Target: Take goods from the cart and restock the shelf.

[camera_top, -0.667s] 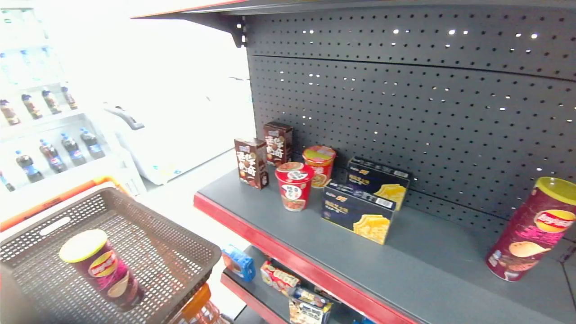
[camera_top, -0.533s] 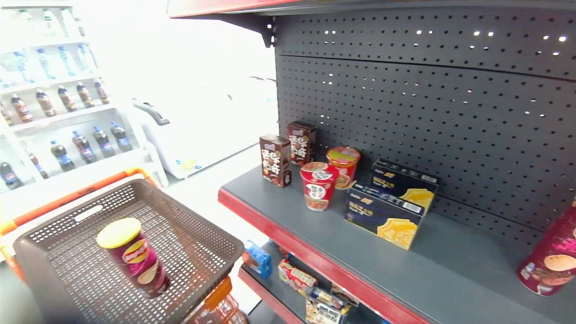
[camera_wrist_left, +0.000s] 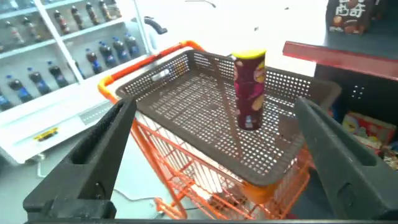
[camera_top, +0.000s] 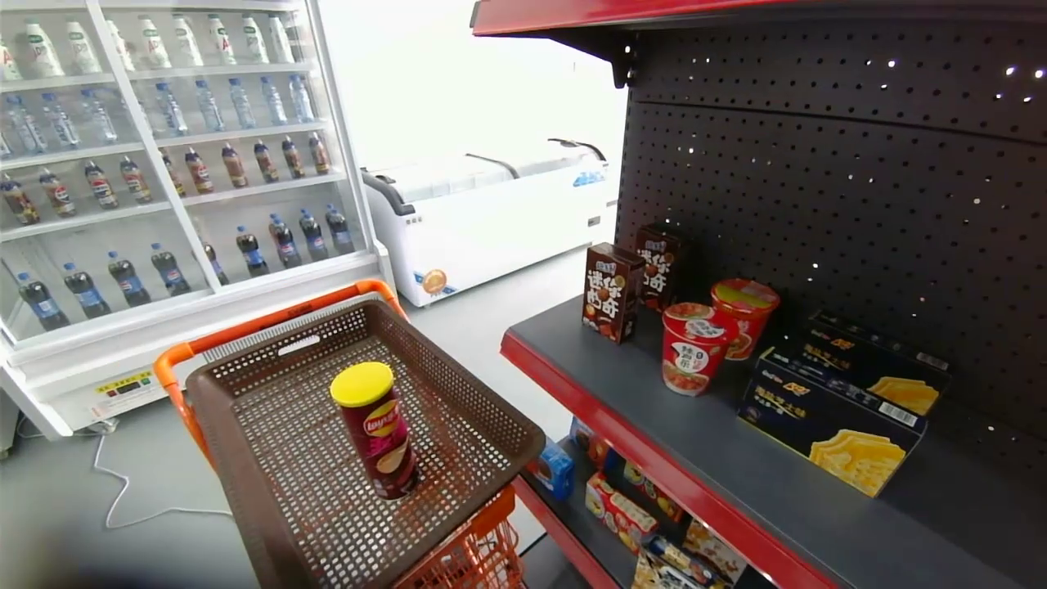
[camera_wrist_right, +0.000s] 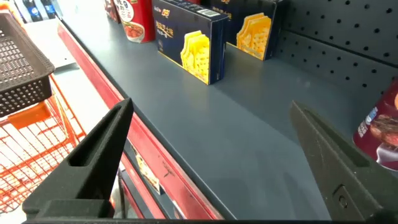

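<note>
Black left gripper (camera_wrist_left: 212, 106): jaws spread wide, holding nothing, touching nothing. Between its fingers in the left wrist view stands the maroon cylindrical crisp can with yellow lid (camera_wrist_left: 250, 87), upright and alone in the brown perforated plastic basket (camera_wrist_left: 186, 118).

Black right gripper (camera_wrist_right: 210, 106): jaws likewise spread wide and empty, poised over the front part of the grey metal shelf board with red front edge (camera_wrist_right: 249, 130). A second maroon can (camera_wrist_right: 380, 132) stands on that board at the edge of the right wrist view.

Head view: the crisp can (camera_top: 375, 429) sits near the middle of the basket (camera_top: 286, 466), which rests on top of the orange wire cart (camera_top: 262, 321), just beside the shelf board (camera_top: 622, 380). Its label carries a round red-and-yellow emblem.

Stock on the board, against the black pegboard back panel (camera_top: 818, 204):
- two brown cartons (camera_top: 612, 292) with large white characters, one behind the other
- two red lidded cups (camera_top: 689, 348), printed labels
- two dark blue boxes (camera_top: 834, 425) with yellow biscuit pictures and white barcode stickers

Packets lie on the lower shelf (camera_top: 622, 507). Beyond the cart stand a glass-fronted bottle cooler (camera_top: 164, 164) and a white chest freezer (camera_top: 491, 213)
</note>
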